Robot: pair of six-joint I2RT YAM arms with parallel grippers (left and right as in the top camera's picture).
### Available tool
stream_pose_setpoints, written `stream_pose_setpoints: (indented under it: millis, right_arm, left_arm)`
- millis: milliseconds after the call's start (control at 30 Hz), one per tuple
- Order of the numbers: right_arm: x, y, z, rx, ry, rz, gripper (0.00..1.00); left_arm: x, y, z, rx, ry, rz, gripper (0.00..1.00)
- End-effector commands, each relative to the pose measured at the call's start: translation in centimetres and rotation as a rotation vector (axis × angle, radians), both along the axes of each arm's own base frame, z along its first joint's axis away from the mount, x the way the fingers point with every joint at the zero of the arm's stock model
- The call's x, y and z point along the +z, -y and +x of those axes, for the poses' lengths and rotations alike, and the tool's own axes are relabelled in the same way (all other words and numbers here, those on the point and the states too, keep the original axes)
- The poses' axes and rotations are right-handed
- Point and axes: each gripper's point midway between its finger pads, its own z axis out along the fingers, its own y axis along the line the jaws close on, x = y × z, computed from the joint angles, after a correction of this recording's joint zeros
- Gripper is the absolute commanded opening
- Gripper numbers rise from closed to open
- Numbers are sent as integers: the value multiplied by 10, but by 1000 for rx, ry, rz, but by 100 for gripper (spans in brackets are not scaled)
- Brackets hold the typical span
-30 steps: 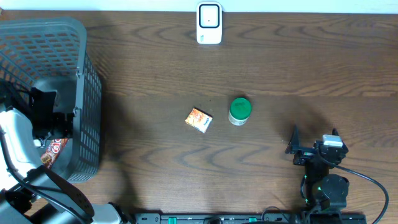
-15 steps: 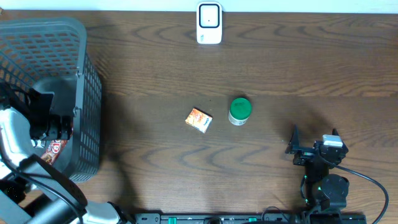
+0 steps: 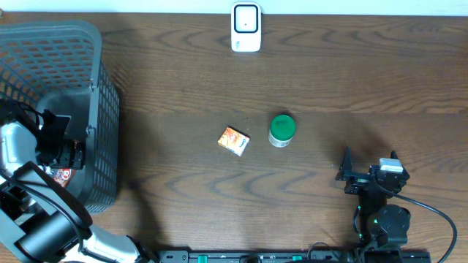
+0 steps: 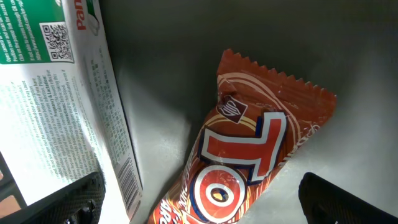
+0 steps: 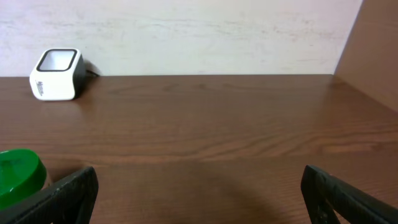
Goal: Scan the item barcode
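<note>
**Snack packet (image 4: 249,162) on the basket floor, both grippers open**

Nearest the robot, the right gripper (image 5: 199,196) is held above the table near its front edge, jaws spread wide and holding nothing. The left gripper (image 4: 202,202) hangs inside the grey mesh basket (image 3: 73,44), jaws likewise apart and empty, its two dark fingertips (image 4: 68,199) flanking the lower half of the packet. The packet lies flat and slantwise, serrated end seal pointing away, its left edge just beside or under a white-and-green carton (image 4: 56,112); which, the wrist view does not settle. No barcode shows on its upper face, so it is probably underneath. Judged by its look, the wrapper is light, soft, crinkly and slippery, with contents that may crush: a moderate pinch across the width at mid-body seems safer than one on the thin seal. Further out, a small orange box (image 3: 234,141) and a green-lidded jar (image 3: 281,129) stand near each other at mid-table. Farthest, the white scanner (image 3: 246,28) sits at the back edge, well apart from the basket
</note>
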Motion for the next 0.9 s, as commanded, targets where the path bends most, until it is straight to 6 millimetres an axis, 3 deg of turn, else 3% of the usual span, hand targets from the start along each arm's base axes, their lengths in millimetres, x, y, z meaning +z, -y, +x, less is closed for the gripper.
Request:
stream_pose_setpoints:
  millis: [0, 133, 433, 867]
  right_arm:
    - [-2, 2, 0, -9, -4, -12, 99]
    - [-2, 2, 0, -9, -4, -11, 99]
    - [-2, 2, 0, -9, -4, -11, 99]
    - [-2, 2, 0, -9, -4, -12, 99]
  left_arm:
    - [-6, 6, -4, -13, -19, -31, 98]
    - [-3, 7, -3, -28, -29, -8, 98]
    - [32, -2, 8, -57, 14, 149, 98]
    - [29, 20, 15, -74, 74, 35, 98]
